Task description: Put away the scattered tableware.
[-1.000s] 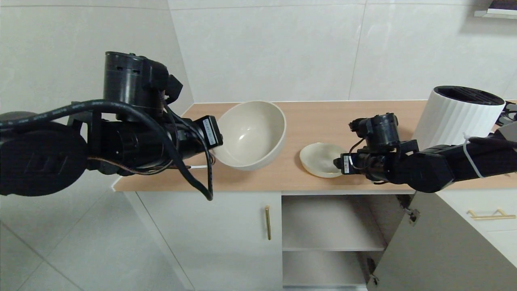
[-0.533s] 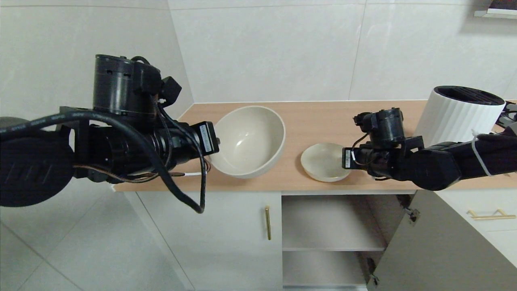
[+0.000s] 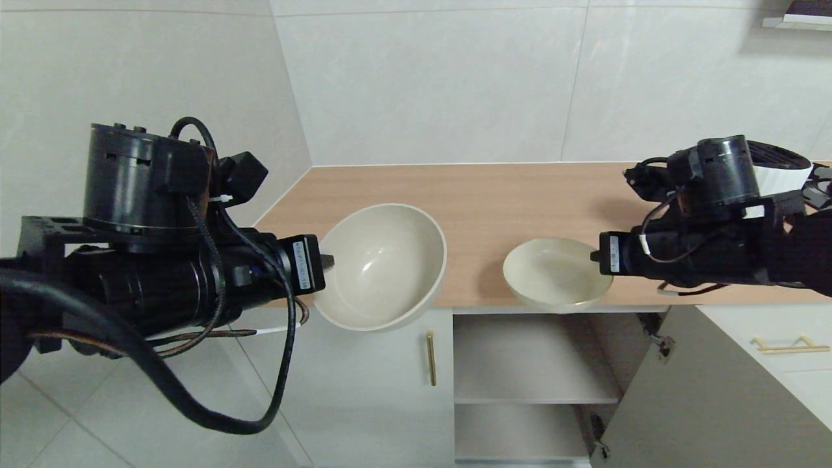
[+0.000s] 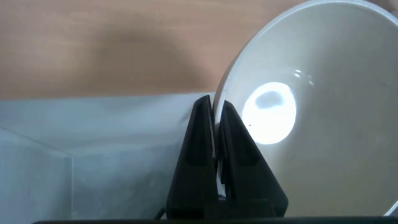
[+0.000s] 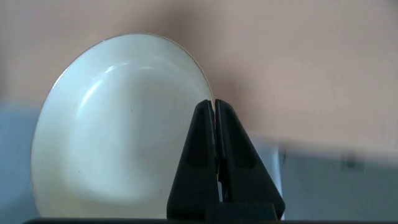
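While L hand grips big bowl, R hand grips sm. bowl.

On my feed the left arm was matte black, with a fat cylindrical motor housing, slotted near its top, standing on the wrist. A thick black cable looped beneath it, with thin white and copper-coloured wires alongside. A white printed label sat just behind the left gripper. The right arm was black too, with a smaller cylinder, a second white label behind the right gripper, and thin black wire loops. The fingers were black tapered wedges.
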Robot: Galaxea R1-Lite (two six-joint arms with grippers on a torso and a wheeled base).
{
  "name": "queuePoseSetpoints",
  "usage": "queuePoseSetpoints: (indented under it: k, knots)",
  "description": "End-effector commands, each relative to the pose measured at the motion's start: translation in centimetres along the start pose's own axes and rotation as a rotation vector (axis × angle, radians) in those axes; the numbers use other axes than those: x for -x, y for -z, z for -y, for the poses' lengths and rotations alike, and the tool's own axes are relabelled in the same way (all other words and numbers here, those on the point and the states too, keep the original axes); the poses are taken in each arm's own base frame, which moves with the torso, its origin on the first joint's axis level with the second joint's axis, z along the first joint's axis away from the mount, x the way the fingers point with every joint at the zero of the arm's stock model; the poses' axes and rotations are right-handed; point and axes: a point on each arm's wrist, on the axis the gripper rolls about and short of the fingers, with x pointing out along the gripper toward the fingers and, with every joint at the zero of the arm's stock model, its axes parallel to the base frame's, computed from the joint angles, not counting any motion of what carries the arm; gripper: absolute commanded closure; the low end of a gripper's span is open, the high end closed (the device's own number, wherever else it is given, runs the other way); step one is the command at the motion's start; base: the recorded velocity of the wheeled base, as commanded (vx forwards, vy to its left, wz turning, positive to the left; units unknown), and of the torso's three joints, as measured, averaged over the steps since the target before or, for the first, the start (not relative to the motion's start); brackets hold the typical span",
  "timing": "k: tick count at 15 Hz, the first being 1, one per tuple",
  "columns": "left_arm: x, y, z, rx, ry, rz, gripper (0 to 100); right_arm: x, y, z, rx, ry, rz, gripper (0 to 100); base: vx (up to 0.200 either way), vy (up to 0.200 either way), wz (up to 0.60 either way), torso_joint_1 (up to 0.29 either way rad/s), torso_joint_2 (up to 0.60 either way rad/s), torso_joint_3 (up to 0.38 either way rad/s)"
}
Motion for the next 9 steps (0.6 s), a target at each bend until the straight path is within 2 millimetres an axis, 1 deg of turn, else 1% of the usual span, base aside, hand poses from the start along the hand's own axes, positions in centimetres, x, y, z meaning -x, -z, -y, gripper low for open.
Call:
queuePoseSetpoints:
  k: [1,3,4,7,9]
  knots:
    - [0.6,0.1,-0.2,0.003,0.003,0.007,100,3.6,1.1,0.2,0.004,-0.034,0.000,100,0.000,0.000,0.00,0.000,0.00,0.000]
    - [0.6,0.2,-0.1,0.003,0.003,0.004,100,4.0,2.1,0.5,0.005,-0.032,-0.023,100,-0.200,0.000,0.00,0.002,0.00,0.002]
    - [0.6,0.3,-0.1,0.003,0.002,-0.002,100,4.0,2.7,0.6,0.011,-0.032,-0.041,100,-0.200,-0.200,0.00,0.017,0.00,0.002]
    - [0.7,0.4,-0.1,0.002,0.004,-0.003,100,3.8,3.8,0.6,0.018,-0.031,-0.079,100,-0.200,0.000,0.00,-0.006,0.00,0.004]
    - [0.4,0.7,-0.1,-0.005,0.002,-0.015,100,3.6,4.4,0.8,0.026,-0.023,-0.099,100,0.000,0.000,0.00,0.000,0.00,0.000]
